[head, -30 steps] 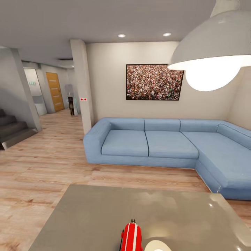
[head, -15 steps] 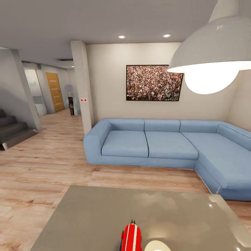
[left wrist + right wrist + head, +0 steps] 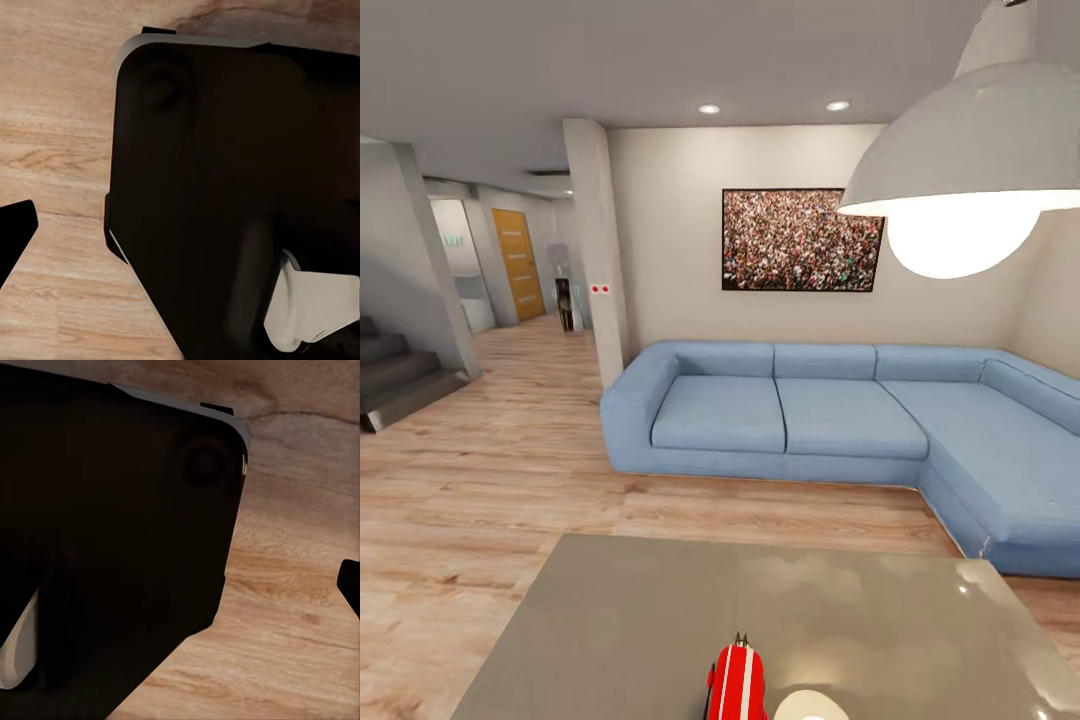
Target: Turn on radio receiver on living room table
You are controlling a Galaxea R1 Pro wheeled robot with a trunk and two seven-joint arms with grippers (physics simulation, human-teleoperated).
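The red radio receiver (image 3: 737,683) with white stripes stands on the glossy grey-beige table (image 3: 620,620), cut off by the lower edge of the head view. Its narrow striped edge faces me, with a thin dark wire tip on top; its dial is hidden. The living room lies beyond, with a blue L-shaped sofa (image 3: 810,420) and a framed crowd picture (image 3: 802,240). In the left wrist view a dark fingertip (image 3: 15,232) pokes in over the wood floor beside the robot's dark body (image 3: 225,187). The right wrist view holds a similar dark fingertip (image 3: 351,585).
A big white pendant lamp (image 3: 970,170) hangs close at the upper right, and its pale reflection (image 3: 810,705) lies beside the radio. Light wood floor (image 3: 490,470) separates table and sofa. A pillar (image 3: 595,250), grey stairs (image 3: 390,375) and an orange door (image 3: 518,262) lie to the left.
The whole head view has shifted slightly, so the lamp and the radio sit lower in the picture. The camera moved, not the things.
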